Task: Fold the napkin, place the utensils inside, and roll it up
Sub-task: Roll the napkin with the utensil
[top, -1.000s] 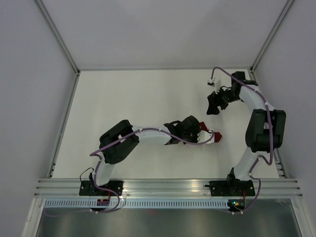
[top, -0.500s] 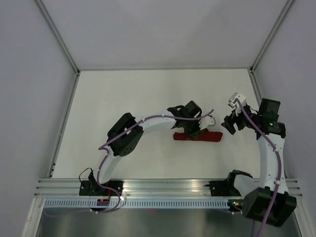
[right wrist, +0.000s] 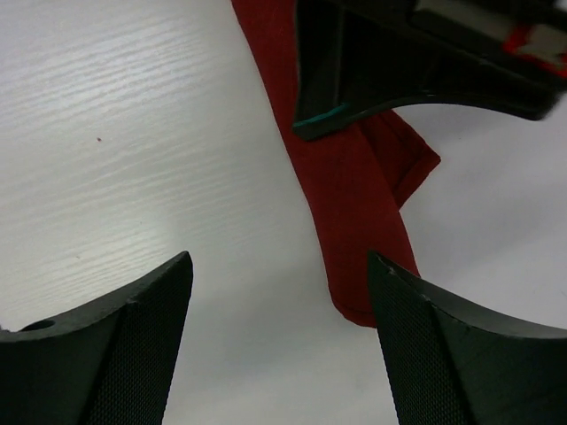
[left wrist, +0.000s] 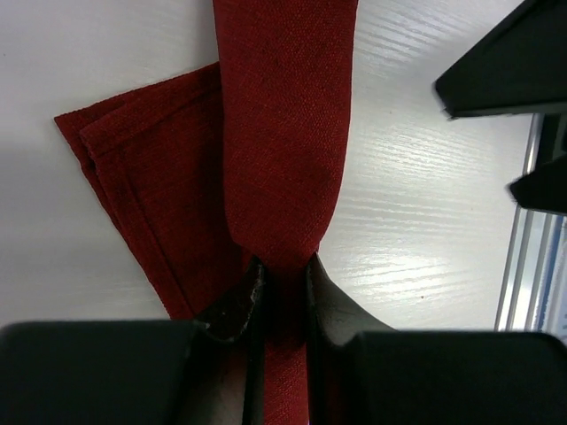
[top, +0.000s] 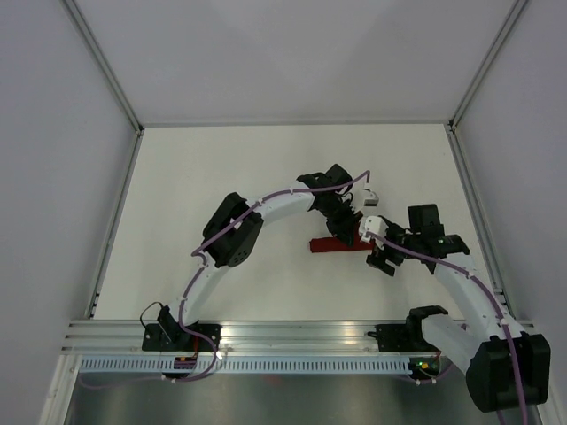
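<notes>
The napkin is a narrow dark red roll lying left to right on the white table. My left gripper stands over its middle. In the left wrist view the jaws are shut on the roll, with a flat loose corner spreading to the left. My right gripper is open at the roll's right end. In the right wrist view its fingers are wide apart, and the roll's end lies on the table beyond them, just inside the right finger. No utensils show.
The table's aluminium rail runs along the near edge and also shows in the left wrist view. Grey walls and frame posts bound the sides. The two grippers are close together, and the left one shows in the right wrist view.
My right arm has swung from the back right down to the napkin's right end. My left gripper has barely shifted, still on the napkin.
</notes>
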You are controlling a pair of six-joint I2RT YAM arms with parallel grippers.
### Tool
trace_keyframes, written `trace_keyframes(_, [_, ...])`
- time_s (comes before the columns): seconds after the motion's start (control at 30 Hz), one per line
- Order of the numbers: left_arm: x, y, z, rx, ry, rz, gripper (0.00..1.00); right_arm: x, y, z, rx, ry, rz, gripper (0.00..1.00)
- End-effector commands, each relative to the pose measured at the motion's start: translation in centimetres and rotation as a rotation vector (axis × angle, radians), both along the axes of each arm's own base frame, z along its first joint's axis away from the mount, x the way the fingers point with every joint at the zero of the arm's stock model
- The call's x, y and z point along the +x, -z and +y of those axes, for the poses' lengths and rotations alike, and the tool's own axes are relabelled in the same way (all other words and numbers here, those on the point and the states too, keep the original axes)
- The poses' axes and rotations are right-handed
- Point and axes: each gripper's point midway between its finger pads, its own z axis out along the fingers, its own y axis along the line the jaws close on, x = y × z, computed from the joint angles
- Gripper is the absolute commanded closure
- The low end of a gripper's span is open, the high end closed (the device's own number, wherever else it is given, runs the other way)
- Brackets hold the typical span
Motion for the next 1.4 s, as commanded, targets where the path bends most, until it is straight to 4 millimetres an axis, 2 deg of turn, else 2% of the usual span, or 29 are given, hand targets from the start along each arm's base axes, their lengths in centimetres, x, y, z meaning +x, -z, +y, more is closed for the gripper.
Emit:
trace_keyframes(0.0, [-2.7,5.6,4.5,0.245,-0.049,0.200,0.84,2.9,0.5,-0.1,-0.071,0.024,-0.168,0.16])
trace_keyframes(0.03, [-2.6,5.7,4.6,0.246,-0.052,0.206,0.83,3.6,0.1,0.3,-0.069,0.024,-0.216,0.16])
trace_keyframes(0.13, [-2.6,5.8,4.6,0.246,-0.056,0.234,0.83,4.2,0.8,0.7,-0.089,0.032,-0.261,0.14])
trace_keyframes(0.2, [-2.5,5.8,4.7,0.246,-0.058,0.247,0.81,4.1,1.9,0.9,-0.116,0.022,-0.235,0.14])
trace_keyframes(0.5, [-2.2,5.8,4.7,0.235,-0.064,0.272,0.79,4.6,4.8,2.3,-0.201,-0.029,-0.239,0.17])
trace_keyframes(0.6, [-2.1,5.5,4.5,0.226,-0.067,0.282,0.75,4.6,5.6,2.6,-0.217,-0.046,-0.224,0.28])
trace_keyframes(0.63, [-2.1,5.4,4.5,0.223,-0.068,0.286,0.64,4.6,5.8,2.6,-0.223,-0.046,-0.218,0.42])
trace_keyframes(0.67, [-2.0,5.2,4.4,0.219,-0.071,0.284,0.62,4.6,5.9,2.5,-0.226,-0.046,-0.214,0.48])
trace_keyframes(0.77, [-1.7,3.9,3.7,0.184,-0.080,0.282,0.51,4.6,5.9,2.6,-0.232,-0.051,-0.208,0.56])
trace_keyframes(0.8, [-1.1,2.7,3.1,0.148,-0.096,0.262,0.50,4.4,6.2,2.4,-0.241,-0.055,-0.190,0.59])
trace_keyframes(0.87, [-0.4,1.9,2.9,0.125,-0.138,0.239,0.48,4.4,6.0,2.6,-0.239,-0.061,-0.182,0.61])
trace_keyframes(0.9, [1.2,0.0,2.0,0.063,-0.188,0.202,0.47,4.3,6.3,2.5,-0.244,-0.063,-0.164,0.63])
trace_keyframes(0.97, [2.6,-1.2,2.3,0.033,-0.286,0.235,0.46,4.3,6.5,2.6,-0.244,-0.071,-0.148,0.67])
trace_keyframes(1.0, [3.7,-2.1,1.9,-0.019,-0.313,0.214,0.46,4.1,6.6,2.7,-0.246,-0.076,-0.134,0.68])
trace_keyframes(1.03, [4.3,-3.8,1.8,-0.059,-0.336,0.200,0.46,4.2,6.5,2.8,-0.243,-0.077,-0.131,0.69])
trace_keyframes(1.07, [4.7,-3.6,2.6,-0.058,-0.388,0.236,0.45,4.1,6.7,2.8,-0.244,-0.082,-0.115,0.69])
trace_keyframes(1.1, [5.2,-4.3,2.8,-0.079,-0.413,0.237,0.45,3.8,7.0,2.7,-0.248,-0.088,-0.094,0.70])
trace_keyframes(1.13, [6.3,-5.8,2.8,-0.133,-0.439,0.200,0.45,3.7,7.1,2.8,-0.247,-0.092,-0.083,0.71])
trace_keyframes(1.17, [6.8,-5.5,3.8,-0.129,-0.492,0.231,0.45,3.8,7.0,2.9,-0.246,-0.095,-0.077,0.72])
trace_keyframes(1.23, [8.3,-6.6,4.3,-0.198,-0.543,0.198,0.46,3.9,6.7,3.1,-0.236,-0.102,-0.060,0.73])
trace_keyframes(1.27, [8.5,-7.1,5.5,-0.216,-0.589,0.210,0.46,3.9,6.9,3.1,-0.238,-0.108,-0.043,0.73])
trace_keyframes(1.33, [10.0,-8.1,6.4,-0.262,-0.657,0.158,0.46,4.0,6.5,3.3,-0.226,-0.121,-0.015,0.73])
trace_keyframes(1.37, [10.4,-8.5,7.9,-0.268,-0.711,0.146,0.46,3.9,6.7,3.3,-0.224,-0.130,0.012,0.73])
